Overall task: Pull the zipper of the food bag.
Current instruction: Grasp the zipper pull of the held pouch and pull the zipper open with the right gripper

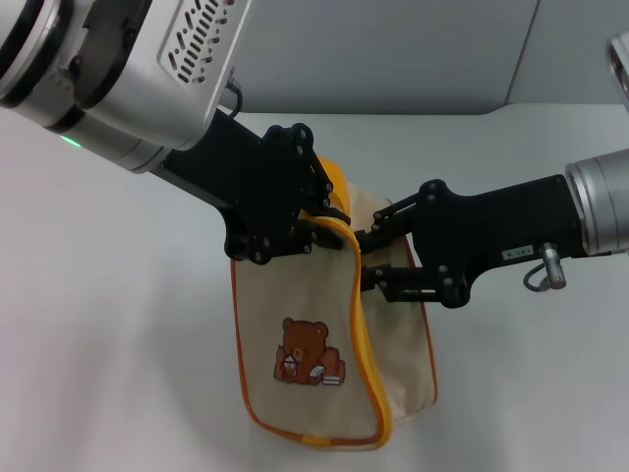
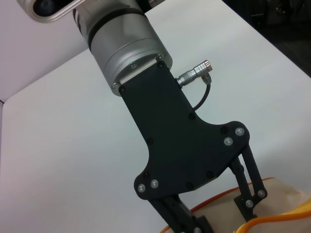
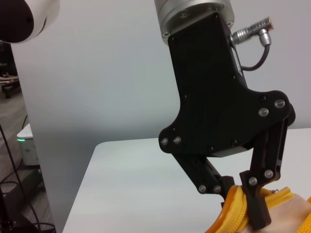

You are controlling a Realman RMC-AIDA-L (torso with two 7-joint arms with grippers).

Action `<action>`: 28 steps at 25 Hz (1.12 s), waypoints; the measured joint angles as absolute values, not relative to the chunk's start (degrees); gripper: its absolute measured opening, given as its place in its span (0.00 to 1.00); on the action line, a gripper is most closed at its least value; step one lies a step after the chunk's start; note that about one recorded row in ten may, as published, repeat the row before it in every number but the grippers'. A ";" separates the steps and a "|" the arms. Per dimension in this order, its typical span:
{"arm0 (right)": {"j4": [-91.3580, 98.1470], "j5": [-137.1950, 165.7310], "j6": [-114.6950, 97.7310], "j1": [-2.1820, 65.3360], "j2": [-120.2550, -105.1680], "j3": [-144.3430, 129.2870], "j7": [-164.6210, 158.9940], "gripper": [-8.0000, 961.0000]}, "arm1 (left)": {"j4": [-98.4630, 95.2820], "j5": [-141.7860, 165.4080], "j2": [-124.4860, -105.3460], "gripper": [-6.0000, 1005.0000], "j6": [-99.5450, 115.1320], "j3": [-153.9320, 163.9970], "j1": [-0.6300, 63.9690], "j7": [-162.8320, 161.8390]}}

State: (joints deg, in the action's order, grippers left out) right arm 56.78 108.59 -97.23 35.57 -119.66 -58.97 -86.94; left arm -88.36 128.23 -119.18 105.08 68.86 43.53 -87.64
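The cream food bag (image 1: 324,324) with a brown bear print lies on the white table, its top edge raised. The orange-yellow zipper (image 1: 366,374) curves from the bag's top down its right side; it also shows in the right wrist view (image 3: 233,206). My left gripper (image 1: 324,224) reaches in from the upper left and is shut on the bag's top edge. My right gripper (image 1: 362,258) comes from the right and is part open around the zipper band just below it, as the right wrist view (image 3: 240,208) shows. The silver pull tab is hidden by the fingers.
The white table (image 1: 118,344) spreads around the bag on all sides. A grey wall stands behind it. The left wrist view shows only a corner of the bag's fabric (image 2: 284,191) and table.
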 joint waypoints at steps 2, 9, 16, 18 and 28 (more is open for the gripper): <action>56.79 108.57 -97.39 35.41 -119.65 -58.99 -86.94 0.40 | -88.36 128.22 -119.18 0.11 105.00 68.96 43.52 -87.68; 57.87 108.53 -98.28 34.70 -119.64 -58.96 -87.84 0.34 | -88.36 128.28 -119.18 0.11 104.83 69.56 43.50 -87.92; 59.56 107.81 -98.90 33.45 -119.73 -59.79 -87.00 0.25 | -88.33 128.27 -119.18 0.11 104.80 70.02 43.48 -88.31; 59.63 107.77 -98.63 33.44 -119.75 -60.11 -87.21 0.20 | -88.32 128.27 -119.18 0.10 104.80 70.04 43.40 -88.32; 61.99 107.62 -97.86 32.49 -119.80 -59.80 -88.47 0.01 | -88.35 128.37 -119.18 0.10 104.10 70.38 42.90 -88.33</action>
